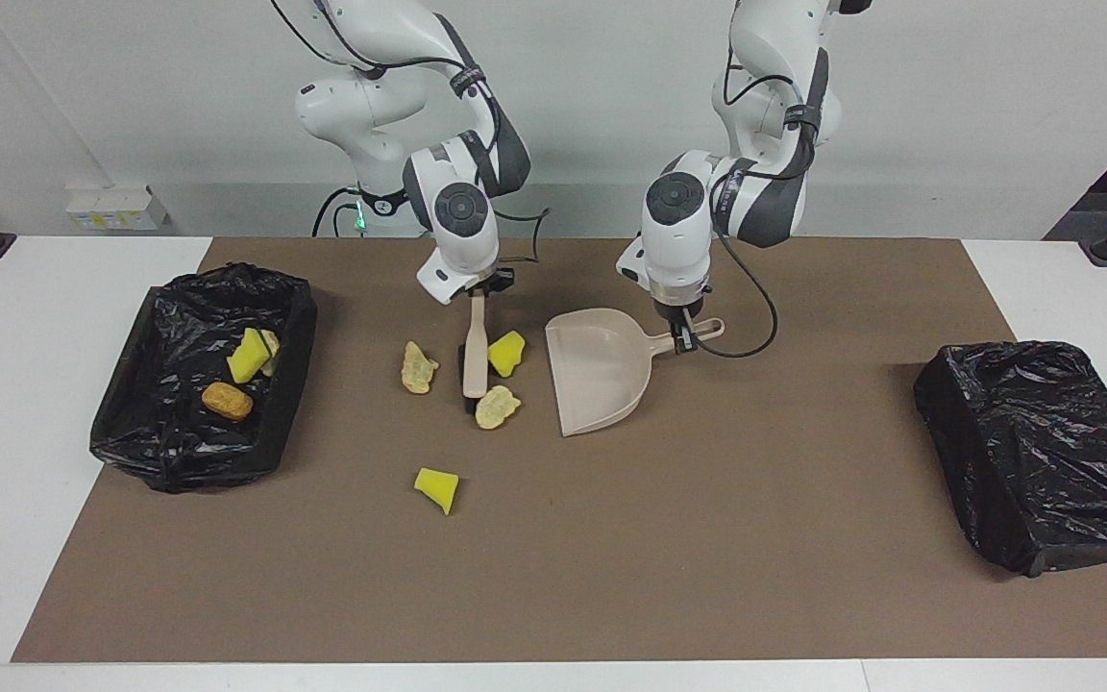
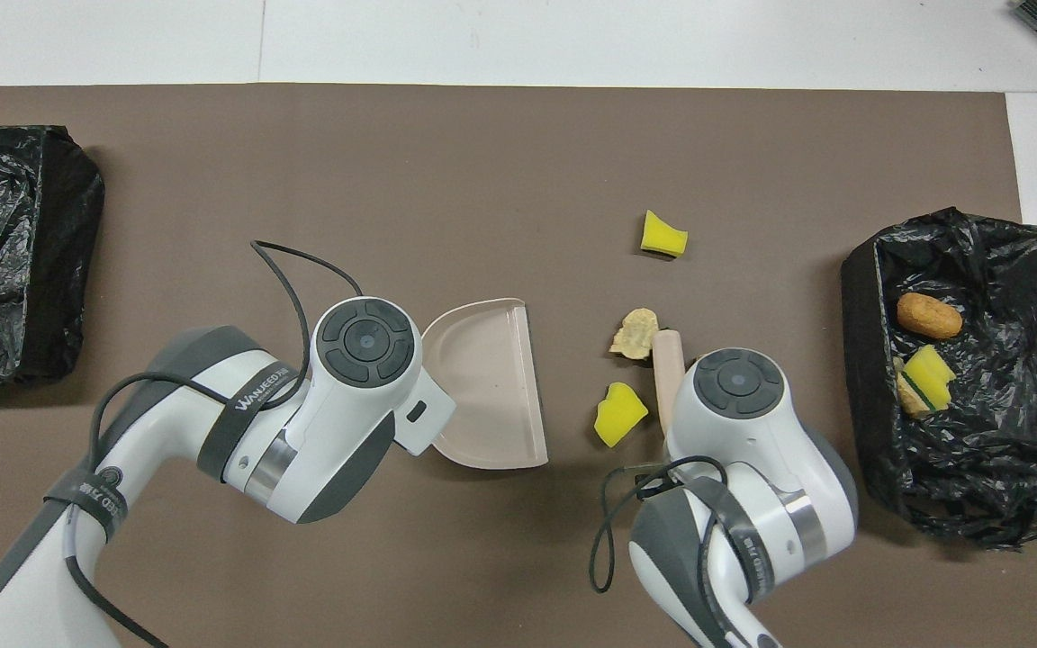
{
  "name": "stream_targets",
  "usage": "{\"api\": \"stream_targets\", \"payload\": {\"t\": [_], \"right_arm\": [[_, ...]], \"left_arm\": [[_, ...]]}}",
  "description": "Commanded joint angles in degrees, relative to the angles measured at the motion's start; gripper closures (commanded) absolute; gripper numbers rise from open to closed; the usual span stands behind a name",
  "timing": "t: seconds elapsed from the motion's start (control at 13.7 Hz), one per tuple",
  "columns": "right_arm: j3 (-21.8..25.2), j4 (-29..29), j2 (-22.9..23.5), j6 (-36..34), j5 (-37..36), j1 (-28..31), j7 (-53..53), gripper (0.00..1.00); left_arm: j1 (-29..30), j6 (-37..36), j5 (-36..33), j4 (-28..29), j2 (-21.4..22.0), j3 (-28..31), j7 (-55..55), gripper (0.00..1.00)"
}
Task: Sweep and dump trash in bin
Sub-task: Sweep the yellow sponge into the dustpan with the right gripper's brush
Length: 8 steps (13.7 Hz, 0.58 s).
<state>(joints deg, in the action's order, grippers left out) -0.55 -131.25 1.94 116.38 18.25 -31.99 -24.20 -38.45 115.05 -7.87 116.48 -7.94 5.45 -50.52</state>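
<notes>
My right gripper [image 1: 478, 287] is shut on the handle of the beige brush [image 1: 474, 354], whose bristles touch the mat. A yellow sponge chunk [image 1: 506, 353] and a pale foam bit [image 1: 496, 407] lie against the brush, between it and the beige dustpan [image 1: 602, 377]. My left gripper [image 1: 683, 338] is shut on the dustpan's handle. Another foam bit [image 1: 417, 367] lies on the brush's bin side, and a yellow chunk [image 1: 438, 487] sits farther from the robots. The black-lined bin [image 1: 145, 423] holds a yellow-green sponge [image 1: 248, 354] and an orange-brown piece [image 1: 227, 401].
A second black-bagged bin [image 1: 1044, 452] stands at the left arm's end of the brown mat [image 1: 707, 557]. In the overhead view the right arm's wrist [image 2: 739, 396] covers the brush handle [image 2: 667, 364] and one foam bit.
</notes>
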Motion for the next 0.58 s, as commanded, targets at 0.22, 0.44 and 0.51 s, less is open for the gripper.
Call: {"api": "stream_targets", "payload": {"t": [0.22,0.44,0.51], "right_arm": [[-0.2,7.3,1.3,0.2,8.0,-3.5,-5.8,1.00],[0.5,9.1,-4.6,-7.2,7.7,-2.6,-5.9,1.00],[0.8,9.6,-5.9,-9.8,6.8,-1.5,-5.9,1.00]], "left_arm": [[-0.7,-0.8,-1.3,1.6,1.7,0.4,-0.9,1.00],[-0.7,-0.8,-1.3,1.6,1.7,0.4,-0.9,1.00],[-0.7,-0.8,-1.3,1.6,1.7,0.4,-0.9,1.00]]}}
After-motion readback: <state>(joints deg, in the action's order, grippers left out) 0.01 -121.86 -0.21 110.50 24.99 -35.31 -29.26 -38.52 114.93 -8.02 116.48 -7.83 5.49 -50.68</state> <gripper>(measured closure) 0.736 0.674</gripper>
